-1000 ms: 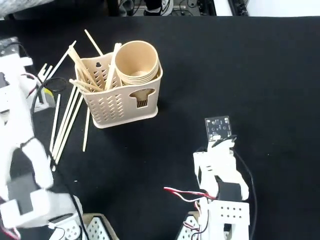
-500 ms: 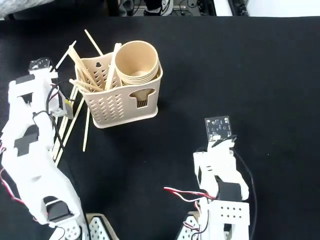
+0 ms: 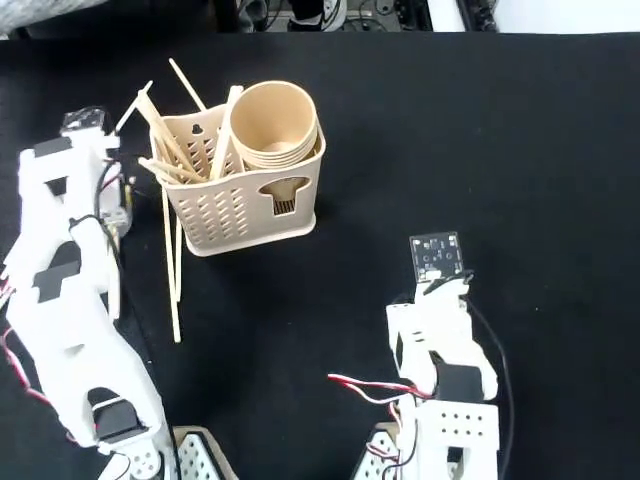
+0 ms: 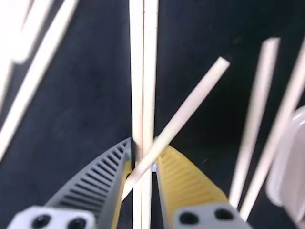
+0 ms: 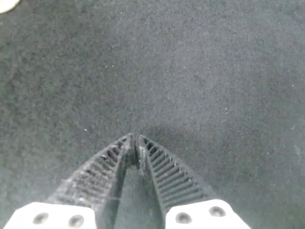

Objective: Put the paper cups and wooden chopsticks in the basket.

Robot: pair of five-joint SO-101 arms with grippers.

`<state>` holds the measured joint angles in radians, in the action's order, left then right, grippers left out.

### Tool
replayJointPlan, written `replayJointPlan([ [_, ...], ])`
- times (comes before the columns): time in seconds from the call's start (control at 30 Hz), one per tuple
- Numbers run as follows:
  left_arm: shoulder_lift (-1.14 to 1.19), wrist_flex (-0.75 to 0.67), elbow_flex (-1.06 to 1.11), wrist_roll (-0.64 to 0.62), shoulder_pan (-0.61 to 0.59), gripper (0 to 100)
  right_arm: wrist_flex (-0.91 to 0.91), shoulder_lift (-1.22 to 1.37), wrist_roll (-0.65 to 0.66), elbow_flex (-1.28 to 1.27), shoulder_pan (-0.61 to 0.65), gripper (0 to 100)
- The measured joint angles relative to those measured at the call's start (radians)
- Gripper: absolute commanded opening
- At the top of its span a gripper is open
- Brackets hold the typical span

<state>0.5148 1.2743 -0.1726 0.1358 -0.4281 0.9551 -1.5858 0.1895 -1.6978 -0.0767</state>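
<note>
The beige perforated basket (image 3: 245, 195) stands at the back left of the black table. It holds stacked paper cups (image 3: 273, 125) and several wooden chopsticks (image 3: 170, 145) leaning out of its left part. My left arm (image 3: 65, 250) stretches along the basket's left side. My left gripper (image 4: 143, 153) is shut on a pair of parallel chopsticks (image 4: 143, 71), and a third stick (image 4: 190, 109) lies across them. Two chopsticks (image 3: 172, 265) lie on the table just left of the basket. My right gripper (image 5: 133, 141) is shut on nothing, low over bare table.
More loose chopsticks (image 4: 40, 67) lie on both sides of the held pair, and one (image 4: 259, 129) lies near a pale edge of the basket (image 4: 290, 162). My right arm (image 3: 440, 340) sits folded at the front right. A pale tray corner (image 3: 195, 455) shows at the front edge.
My left arm moved right from the left edge toward the basket's left side. The loose chopsticks there turned from slanted to nearly straight and shifted toward the basket. The right arm stayed still.
</note>
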Motion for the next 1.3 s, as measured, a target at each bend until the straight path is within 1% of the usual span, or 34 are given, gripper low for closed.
replayJointPlan([
  [0.13,-0.129,0.064,0.002,0.0,0.002,3,0.0,0.0,0.0,0.0,0.0,1.2],
  [0.47,-0.586,0.245,0.002,0.0,-0.002,3,0.0,0.0,0.0,0.0,0.0,1.2],
  [0.6,-0.783,0.256,0.006,-0.002,-0.002,3,0.0,0.0,0.0,0.0,0.0,1.2],
  [0.7,-0.951,0.227,0.063,-0.002,0.012,3,0.0,0.0,0.0,0.0,0.0,1.2],
  [0.83,-1.214,0.098,0.216,0.002,0.087,3,0.0,0.0,0.0,0.0,0.0,1.2],
  [0.93,-1.419,-0.061,0.387,-0.002,0.157,3,0.0,0.0,0.0,0.0,0.0,1.2],
  [1.03,-1.611,-0.278,0.595,-0.051,0.212,3,0.0,0.0,0.0,0.0,0.0,1.2],
  [1.13,-1.765,-0.528,0.81,-0.14,0.241,3,0.0,0.0,0.0,0.0,0.0,1.2],
  [1.23,-1.863,-0.773,1.003,-0.249,0.25,3,0.0,0.0,0.0,0.0,0.0,1.2],
  [1.3,-1.886,-0.905,1.089,-0.308,0.25,3,0.0,0.0,0.0,0.0,0.0,1.2],
])
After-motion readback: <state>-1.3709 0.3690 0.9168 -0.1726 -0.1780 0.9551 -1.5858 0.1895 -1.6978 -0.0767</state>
